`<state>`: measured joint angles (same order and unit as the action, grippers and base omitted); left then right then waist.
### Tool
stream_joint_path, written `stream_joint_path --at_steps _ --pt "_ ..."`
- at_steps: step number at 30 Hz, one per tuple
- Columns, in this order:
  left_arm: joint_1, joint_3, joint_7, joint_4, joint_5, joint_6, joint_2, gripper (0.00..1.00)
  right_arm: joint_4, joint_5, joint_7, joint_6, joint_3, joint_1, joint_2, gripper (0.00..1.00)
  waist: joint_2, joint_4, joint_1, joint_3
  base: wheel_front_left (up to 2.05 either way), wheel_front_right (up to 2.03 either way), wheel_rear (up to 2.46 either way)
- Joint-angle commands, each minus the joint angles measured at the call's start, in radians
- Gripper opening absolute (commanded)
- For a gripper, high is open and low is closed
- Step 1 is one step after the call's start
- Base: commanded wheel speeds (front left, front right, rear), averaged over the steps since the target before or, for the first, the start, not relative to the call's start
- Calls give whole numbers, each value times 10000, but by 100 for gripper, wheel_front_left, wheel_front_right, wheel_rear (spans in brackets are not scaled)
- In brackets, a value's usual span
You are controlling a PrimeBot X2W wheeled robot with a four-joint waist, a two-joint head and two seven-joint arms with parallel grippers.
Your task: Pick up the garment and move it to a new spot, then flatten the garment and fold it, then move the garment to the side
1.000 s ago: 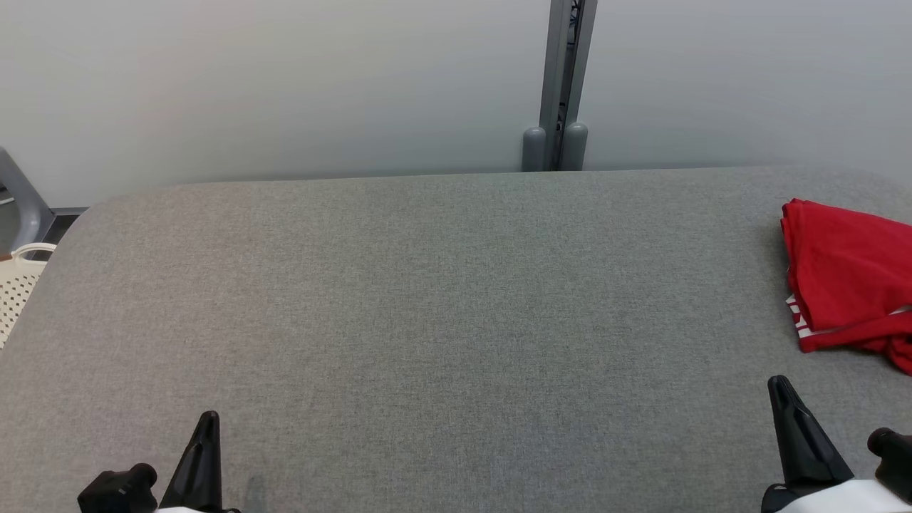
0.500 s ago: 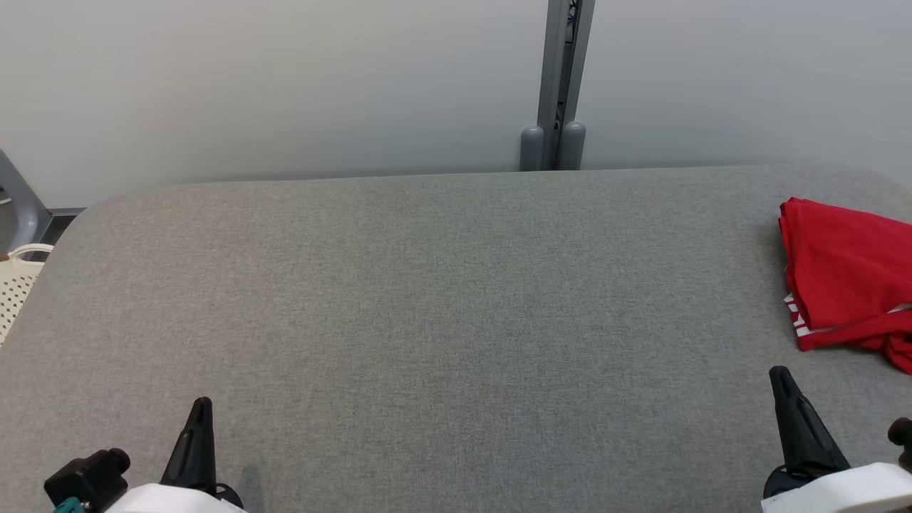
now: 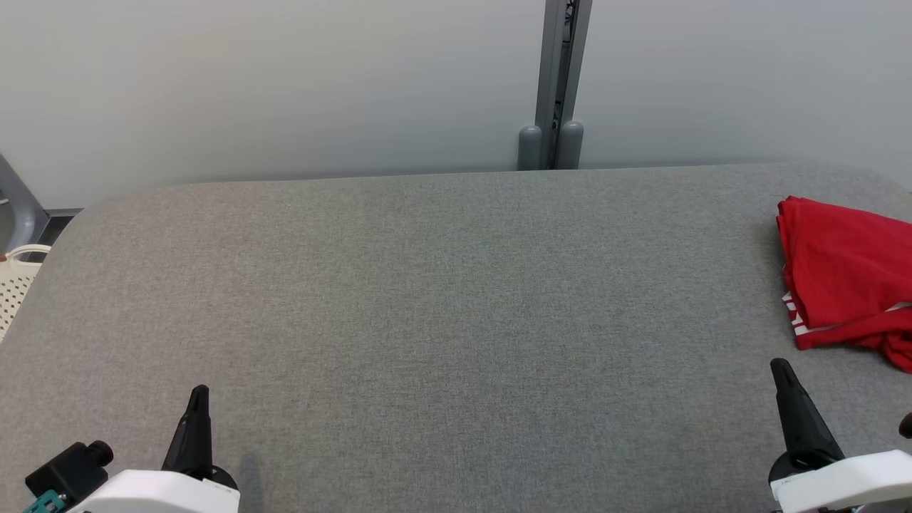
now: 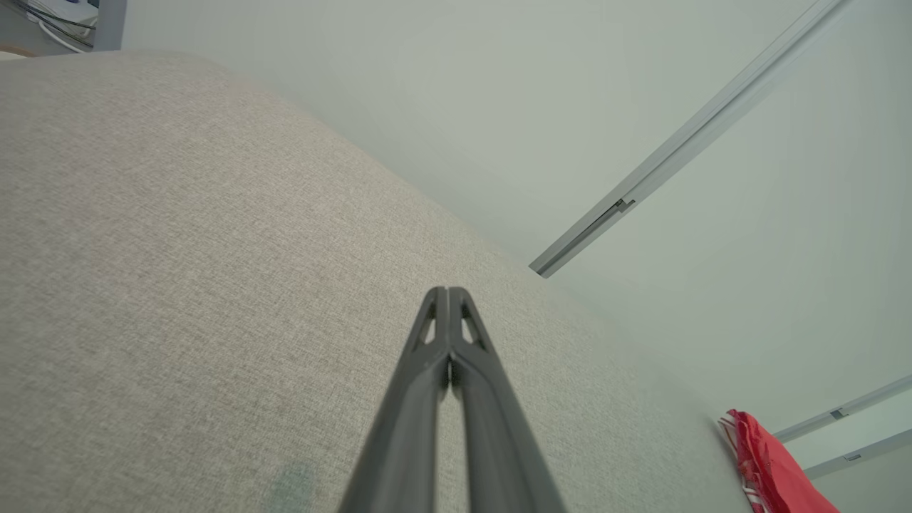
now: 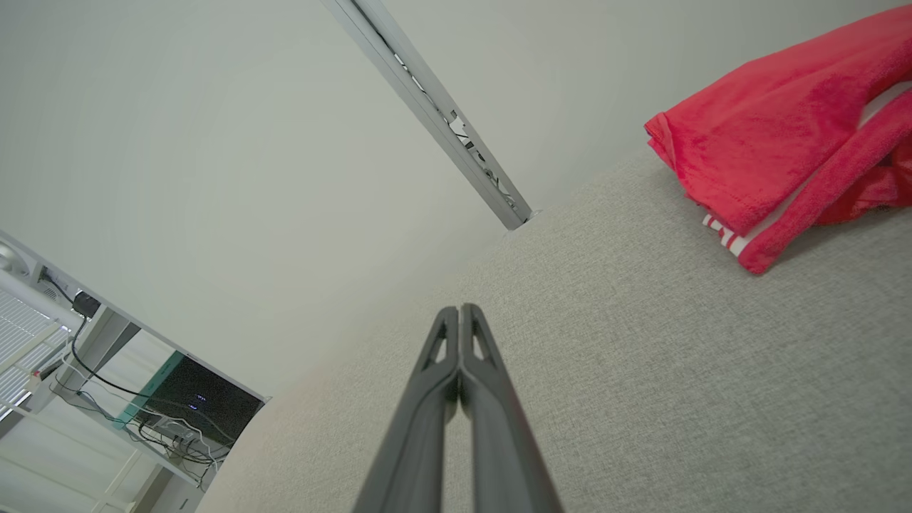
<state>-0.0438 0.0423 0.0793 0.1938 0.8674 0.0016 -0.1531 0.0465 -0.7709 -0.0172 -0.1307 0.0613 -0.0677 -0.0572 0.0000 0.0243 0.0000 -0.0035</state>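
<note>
The garment (image 3: 848, 271) is red with white-striped trim and lies folded at the right edge of the grey table (image 3: 442, 285). The right wrist view shows the garment (image 5: 776, 135) at its upper right, and the left wrist view has the garment (image 4: 769, 463) far off at its lower right. My left gripper (image 3: 199, 393) hovers near the front left of the table, shut and holding nothing; the same gripper (image 4: 447, 292) has its tips pressed together. My right gripper (image 3: 781, 367) sits at the front right, just short of the garment, also shut and empty, its tips (image 5: 459, 310) together.
A cream perforated basket (image 3: 18, 281) stands off the table's left edge. A grey post (image 3: 556, 85) rises behind the table against the pale wall. A desk with cables (image 5: 107, 385) appears in the right wrist view.
Both grippers have come further up into the head view, showing more of their white wrists. The garment has not moved.
</note>
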Motion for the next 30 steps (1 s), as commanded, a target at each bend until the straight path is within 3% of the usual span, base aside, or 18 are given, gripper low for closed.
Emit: stream_joint_path --at_steps 1,30 --pt "345 -148 -71 -80 343 -86 -49 0 -27 -430 -21 -1 33 283 -110 0 0 -5 0 1 0 0 0" --pt "871 -743 -834 156 3213 -598 384 0 778 -3783 -294 -2 101 898 -158 0 0 -80 0 22 0 0 0"
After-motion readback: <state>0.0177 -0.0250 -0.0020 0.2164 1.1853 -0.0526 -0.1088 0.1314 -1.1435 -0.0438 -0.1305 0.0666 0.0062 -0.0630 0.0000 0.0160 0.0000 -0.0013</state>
